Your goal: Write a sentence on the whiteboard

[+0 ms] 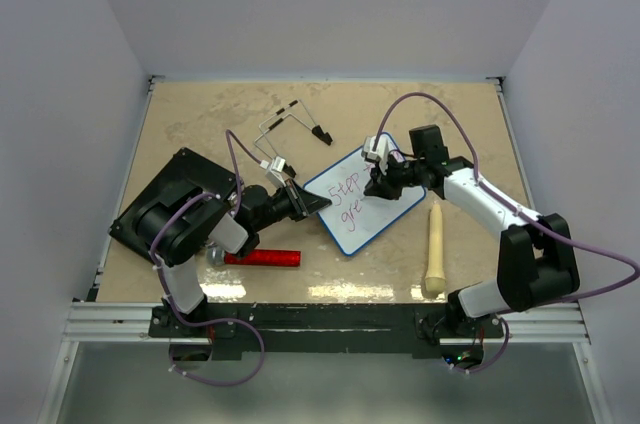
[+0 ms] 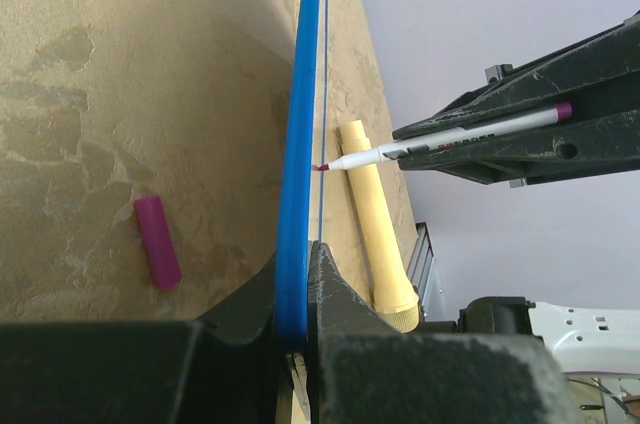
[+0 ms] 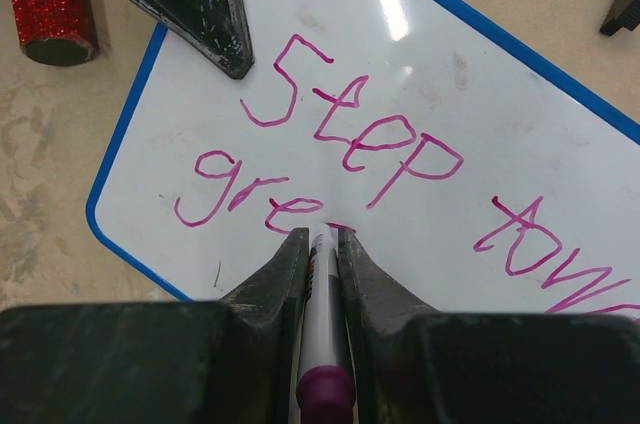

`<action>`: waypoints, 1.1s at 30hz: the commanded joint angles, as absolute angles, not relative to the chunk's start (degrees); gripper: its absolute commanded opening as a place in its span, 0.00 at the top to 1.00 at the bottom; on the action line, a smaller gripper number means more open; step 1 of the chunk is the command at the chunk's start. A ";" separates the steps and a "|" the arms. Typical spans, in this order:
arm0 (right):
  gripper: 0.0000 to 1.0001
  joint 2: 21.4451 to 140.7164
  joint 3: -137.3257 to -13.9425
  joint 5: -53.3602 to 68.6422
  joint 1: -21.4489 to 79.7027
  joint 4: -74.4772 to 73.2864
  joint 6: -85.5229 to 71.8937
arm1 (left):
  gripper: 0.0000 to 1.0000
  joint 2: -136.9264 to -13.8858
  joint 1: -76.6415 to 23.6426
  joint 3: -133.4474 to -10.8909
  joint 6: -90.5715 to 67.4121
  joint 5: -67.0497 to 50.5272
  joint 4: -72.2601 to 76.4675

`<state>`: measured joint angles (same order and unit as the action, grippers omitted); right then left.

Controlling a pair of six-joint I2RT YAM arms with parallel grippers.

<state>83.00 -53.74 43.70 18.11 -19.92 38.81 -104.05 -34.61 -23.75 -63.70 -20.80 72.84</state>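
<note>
Evidently the left gripper [image 1: 310, 202] is pinching the blue rim of the whiteboard [image 1: 372, 212] at its left edge, jaws pressed together on it, probably so the board is not sliding under the pen strokes. The whiteboard is held askew above the table [image 1: 200, 114] between the two arms. The right gripper [image 3: 320, 240] is clamping a marker [image 3: 322, 334] lengthwise, its tip meeting the surface just after "gre" in the sentence [image 3: 370, 149], so the second line is looking about half written.

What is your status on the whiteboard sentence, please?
Left gripper shut on whiteboard edge. Right gripper shut on marker, sentence at "gre". No obstruction seen.
</note>
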 commanded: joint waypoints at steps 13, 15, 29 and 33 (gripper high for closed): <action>1.00 85.08 -55.55 40.43 18.63 -27.60 44.48 | 1.00 -104.15 -34.89 -23.29 -61.61 -22.06 86.75; 1.00 84.99 -55.63 39.38 18.55 -26.90 43.69 | 1.00 -104.15 -34.80 -23.12 -61.61 -22.06 86.84; 1.00 83.41 -55.63 35.86 18.28 -21.45 40.34 | 1.00 -104.24 -34.80 -23.55 -61.70 -22.15 86.66; 1.00 82.97 -55.90 35.86 18.28 -20.83 40.17 | 1.00 -104.41 -34.80 -23.64 -61.70 -22.32 86.57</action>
